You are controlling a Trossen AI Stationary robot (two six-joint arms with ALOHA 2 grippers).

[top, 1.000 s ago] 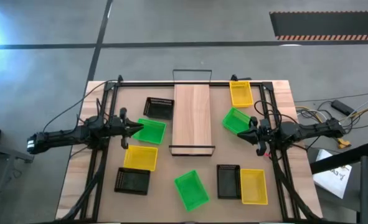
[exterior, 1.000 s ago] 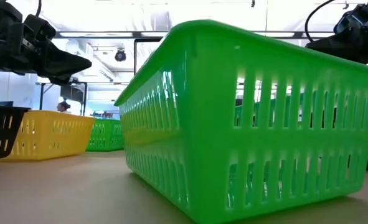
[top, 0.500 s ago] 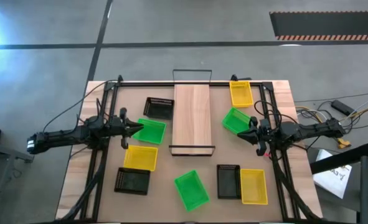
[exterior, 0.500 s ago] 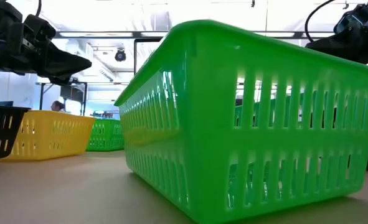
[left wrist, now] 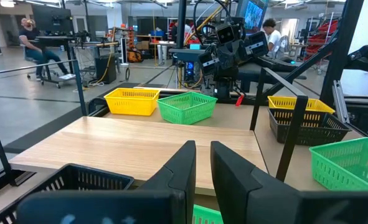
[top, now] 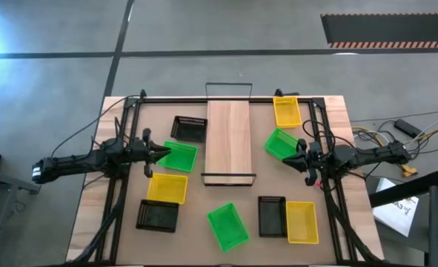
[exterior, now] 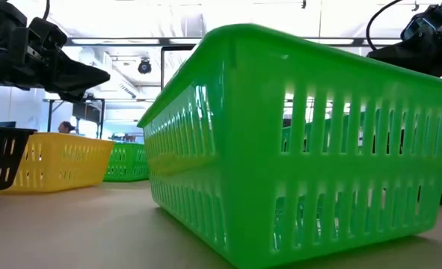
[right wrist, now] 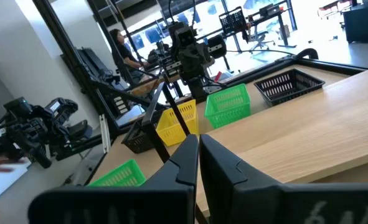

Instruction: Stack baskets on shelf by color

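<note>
Nothing shifted since the earlier frames. Left tool, fingers nearly together and empty, hovered over a green basket at centre left. Right tool, likewise pinched and empty, over another green basket at centre right. Shelf bare mid-bench.

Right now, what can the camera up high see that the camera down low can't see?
Only the high view shows the whole shelf, bare, with all nine baskets spread around it on the table. Only the low view shows the slotted side of the front green basket close up, with the room behind it. Both show that green basket, a yellow basket and the left gripper hovering above the table.
</note>
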